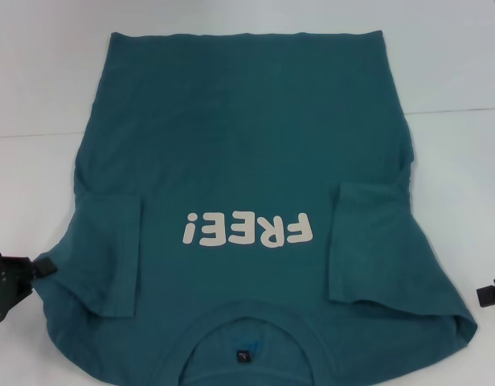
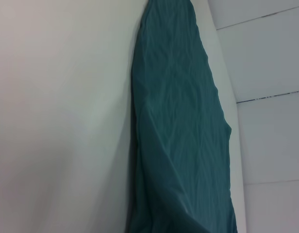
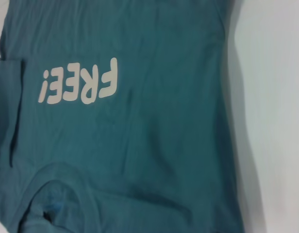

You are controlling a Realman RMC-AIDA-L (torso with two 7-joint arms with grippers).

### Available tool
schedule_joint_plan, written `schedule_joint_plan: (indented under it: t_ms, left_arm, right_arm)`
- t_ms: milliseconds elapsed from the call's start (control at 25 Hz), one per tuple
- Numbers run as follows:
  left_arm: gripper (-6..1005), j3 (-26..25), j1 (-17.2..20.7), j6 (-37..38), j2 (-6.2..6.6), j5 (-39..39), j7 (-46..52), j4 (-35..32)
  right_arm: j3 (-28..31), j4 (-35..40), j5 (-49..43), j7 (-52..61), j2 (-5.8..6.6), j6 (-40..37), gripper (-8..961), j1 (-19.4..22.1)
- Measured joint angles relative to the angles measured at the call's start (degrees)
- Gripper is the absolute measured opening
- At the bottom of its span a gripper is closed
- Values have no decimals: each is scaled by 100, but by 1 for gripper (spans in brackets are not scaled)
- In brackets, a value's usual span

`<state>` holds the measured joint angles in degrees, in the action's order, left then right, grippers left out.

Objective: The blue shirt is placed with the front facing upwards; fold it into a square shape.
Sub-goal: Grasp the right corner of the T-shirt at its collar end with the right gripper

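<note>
The blue shirt (image 1: 247,145) lies flat on the white table, front up, with its white "FREE!" print (image 1: 247,229) upside down to me and the collar (image 1: 247,315) at the near edge. Both short sleeves (image 1: 111,249) (image 1: 364,241) are folded inward over the body. My left gripper (image 1: 8,283) sits at the near left, gripping the shirt's shoulder corner. My right gripper (image 1: 488,295) shows only at the far right edge, off the cloth. The left wrist view runs along the shirt (image 2: 178,121) side edge. The right wrist view looks down on the print (image 3: 79,85) and collar (image 3: 57,179).
The white table (image 1: 38,96) surrounds the shirt on the left, right and far sides. A dark seam line (image 1: 448,111) crosses the table behind the shirt. A small dark label (image 1: 243,355) sits inside the collar.
</note>
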<state>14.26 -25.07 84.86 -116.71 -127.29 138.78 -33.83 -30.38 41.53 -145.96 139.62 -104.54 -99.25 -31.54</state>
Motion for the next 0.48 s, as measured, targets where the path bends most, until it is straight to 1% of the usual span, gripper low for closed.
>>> schedule_joint_plan:
  t_ms: [40, 80, 120, 200, 320, 480]
  left_arm:
    - [5, -2, 2, 2, -1, 0, 0, 0]
    - [5, -4, 5, 3, -1, 1, 0, 0]
    - [5, -4, 7, 3, -1, 2, 0, 0]
    - [5, -2, 11, 4, -1, 3, 0, 0]
    - [5, 0, 11, 4, -1, 3, 0, -1]
    - [5, -1, 13, 4, -7, 3, 0, -1]
  right_arm:
    - [-3, -8, -55, 2, -31, 47, 815, -26]
    - [-7, -14, -156, 1, -101, 134, 815, -63]
    - [-7, -14, -156, 1, -101, 134, 815, -63]
    - [-22, -9, -259, -14, -175, 227, 815, -92]
    - [-79, -1, -315, -38, -251, 337, 815, -108]
    - [-147, 0, -318, -42, -315, 462, 815, -108]
